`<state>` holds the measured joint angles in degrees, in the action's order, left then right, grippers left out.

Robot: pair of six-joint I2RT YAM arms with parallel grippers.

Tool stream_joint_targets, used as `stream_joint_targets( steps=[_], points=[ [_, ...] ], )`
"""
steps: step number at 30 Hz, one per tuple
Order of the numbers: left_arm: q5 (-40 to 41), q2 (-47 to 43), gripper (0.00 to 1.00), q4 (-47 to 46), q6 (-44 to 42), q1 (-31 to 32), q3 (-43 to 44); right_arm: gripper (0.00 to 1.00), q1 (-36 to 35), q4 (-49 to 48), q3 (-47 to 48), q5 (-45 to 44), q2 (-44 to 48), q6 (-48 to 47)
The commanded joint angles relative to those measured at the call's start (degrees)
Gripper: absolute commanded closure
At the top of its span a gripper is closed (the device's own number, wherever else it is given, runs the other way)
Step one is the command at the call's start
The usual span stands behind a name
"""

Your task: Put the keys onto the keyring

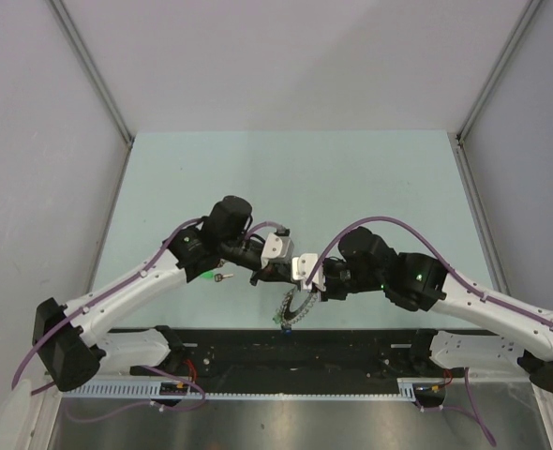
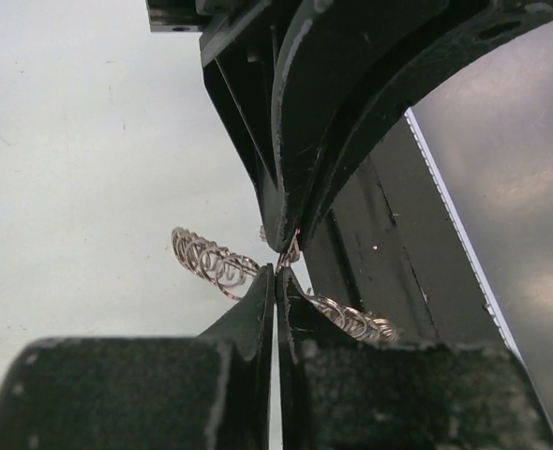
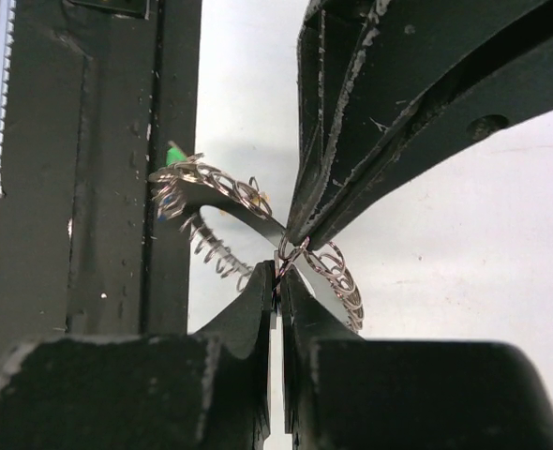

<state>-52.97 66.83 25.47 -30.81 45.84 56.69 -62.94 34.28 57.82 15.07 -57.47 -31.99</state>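
In the right pincer [image 3: 277,277], the keyring [image 3: 293,251]

A robotics lab cell is seen: a pale green table [image 1: 370,178] is boxed in by plain white panels [image 1: 295,56] on aluminium struts [image 1: 91,70], with a slotted cable duct [image 1: 286,397] run along the near edge.

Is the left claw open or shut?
Shut. In its wrist view the left claw shows fingers meeting at the tips, only a hairline between. Whether they pinch the ring cannot be told.
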Motion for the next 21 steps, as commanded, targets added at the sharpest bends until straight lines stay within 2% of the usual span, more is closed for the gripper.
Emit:
stream_joint_targets(
  steps=[1, 2, 9, 11, 14, 21],
  points=[
    [-3.11, -3.09, 0.99, -9.45, 7.30, 0.65, -3.58, 1.00, -0.61, -2.03, 3.17, -1.27, 0.08, 0.61],
    [-2.32, -3.89, 1.00, -14.61, 9.34, 0.65, -4.73, 1.00, -0.69, -1.85, 3.09, -2.14, 0.08, 0.70],
    [7.08, -12.41, 1.00, -35.73, 28.31, 0.74, -13.96, 1.00, -1.22, -0.80, 3.09, -4.34, 1.31, 1.93],
    [9.36, -14.09, 1.00, -42.65, 30.89, 0.74, -17.21, 1.00, -1.49, -0.36, 3.09, -5.13, 1.14, 2.28],
    [13.49, -16.11, 1.00, -47.96, 36.16, 1.26, -19.85, 1.00, -2.10, -0.27, 3.09, -5.84, 0.96, 2.80],
    [22.99, -19.62, 1.00, -53.06, 39.59, 2.49, -23.81, 1.00, -3.59, -0.71, 2.65, -7.86, 1.13, 4.12]
  ],
)
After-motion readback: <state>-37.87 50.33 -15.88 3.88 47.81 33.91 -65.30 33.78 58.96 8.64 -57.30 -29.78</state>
